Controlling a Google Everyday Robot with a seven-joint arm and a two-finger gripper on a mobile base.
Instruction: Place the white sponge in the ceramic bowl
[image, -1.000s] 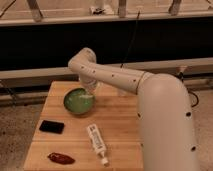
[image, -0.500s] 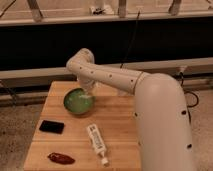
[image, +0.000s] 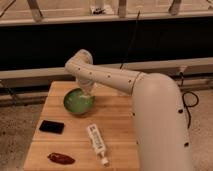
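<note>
The ceramic bowl (image: 77, 103), green inside with a darker rim, sits on the wooden table (image: 120, 117) towards the back left. My gripper (image: 88, 93) hangs at the end of the white arm (image: 107, 77), right over the bowl's right rim. I cannot make out the white sponge as a separate thing; it may be hidden at the gripper.
A black phone (image: 52, 126) lies at the table's left. A red pepper (image: 61, 158) lies near the front left corner. A long white tube with a printed label (image: 96, 143) lies in front of the bowl. The arm's large white body (image: 160, 125) covers the table's right side.
The arm's upper joint has shifted slightly to the left. The gripper stays at the bowl's right rim, and the bowl and other things have not moved.
</note>
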